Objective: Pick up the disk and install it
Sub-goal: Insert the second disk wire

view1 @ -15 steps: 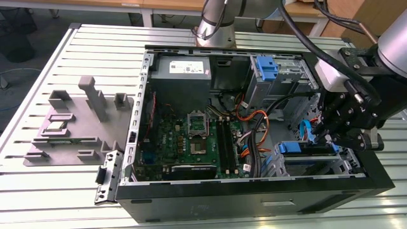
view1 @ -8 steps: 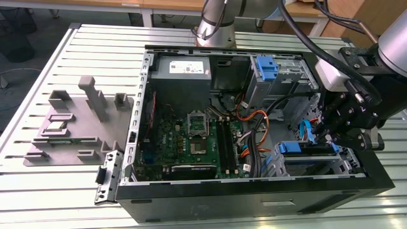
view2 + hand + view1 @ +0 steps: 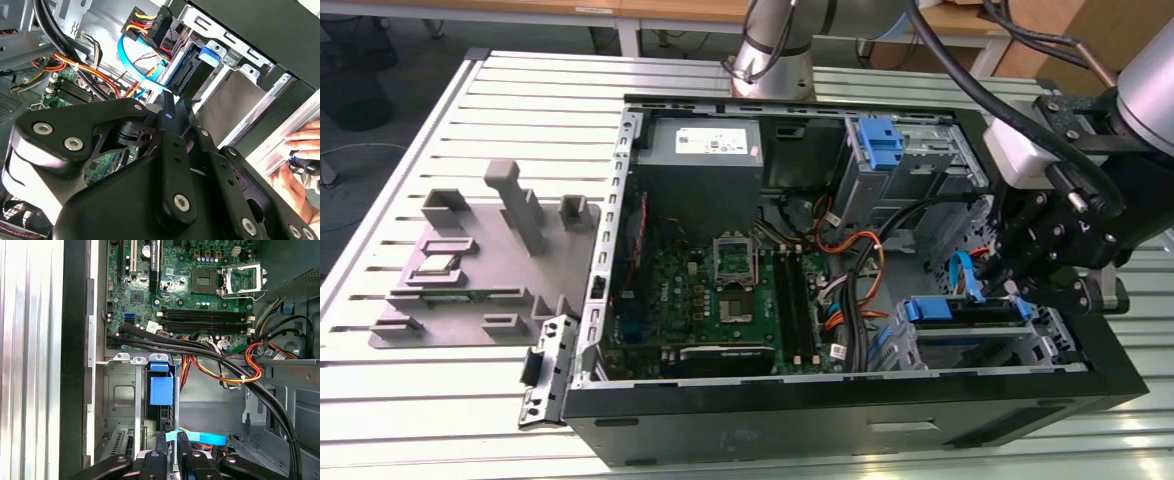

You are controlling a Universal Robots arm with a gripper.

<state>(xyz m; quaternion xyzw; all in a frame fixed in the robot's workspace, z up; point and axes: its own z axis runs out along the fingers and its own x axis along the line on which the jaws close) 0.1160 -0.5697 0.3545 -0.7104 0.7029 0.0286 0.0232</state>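
Observation:
The disk [image 3: 966, 312] sits in the lower drive cage at the exterior view's right of the open computer case [image 3: 854, 420], blue rails along its edge. In the first wrist view the disk [image 3: 161, 390] stands edge-on in the cage with its blue tab showing, and in the second wrist view the disk [image 3: 197, 67] lies just past the fingertips. My gripper [image 3: 1003, 285] hangs right above the cage, at the light-blue data cable [image 3: 197, 439]. The gripper [image 3: 167, 100] has its fingers drawn together with the light-blue data cable between them.
Black and orange cable bundles [image 3: 210, 357] cross the case beside the cage. A grey power supply [image 3: 700, 150] and a bare blue bracket [image 3: 878, 140] sit at the back. A grey fixture [image 3: 480, 260] lies at the exterior view's left. A person's hand [image 3: 295, 165] rests outside the case.

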